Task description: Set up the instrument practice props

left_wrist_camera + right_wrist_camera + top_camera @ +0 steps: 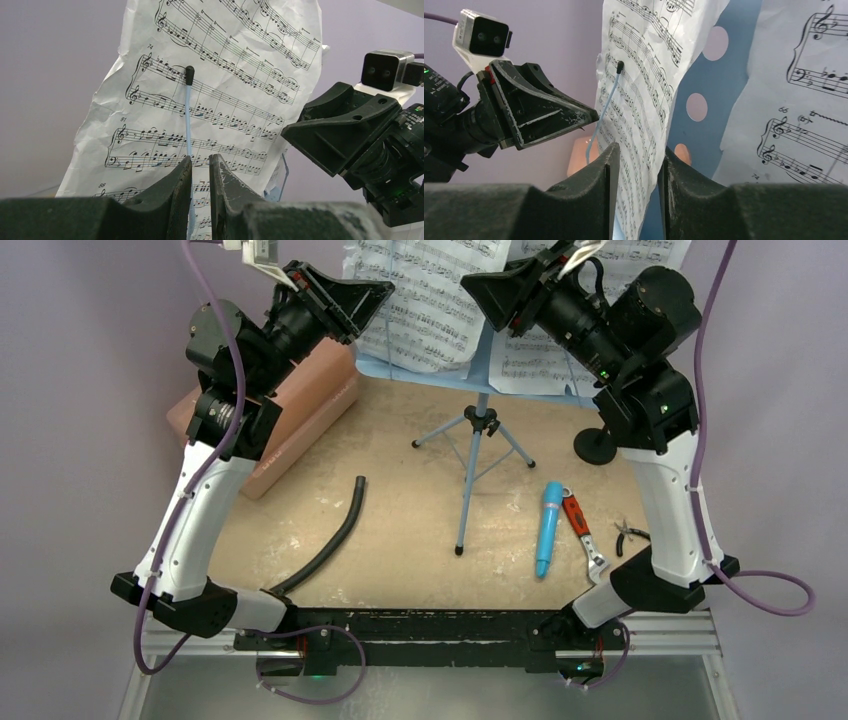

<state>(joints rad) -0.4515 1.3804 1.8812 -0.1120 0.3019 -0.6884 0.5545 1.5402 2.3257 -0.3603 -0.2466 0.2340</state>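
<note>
Left fingers (175, 200) stand a narrow slot apart, pinching nothing. A thin blue wire arm (188, 120) with a black tip rises out of that slot, close against one inner face, and runs up across the left sheet-music page (225, 90). Right fingers (594, 190) are spread wider, and that same page's edge passes between them. Two pages in all lean on one light-blue music stand (480, 422), upright on its tripod at upper centre of the top view, with the second page (545, 358) to the right. One black mic stand (596, 445) shows its round base at right. One turquoise microphone (548, 530) lies flat on the table (400, 490) at lower right, its long axis nearly top-to-bottom of the frame and its lower end leaning slightly left.
</note>
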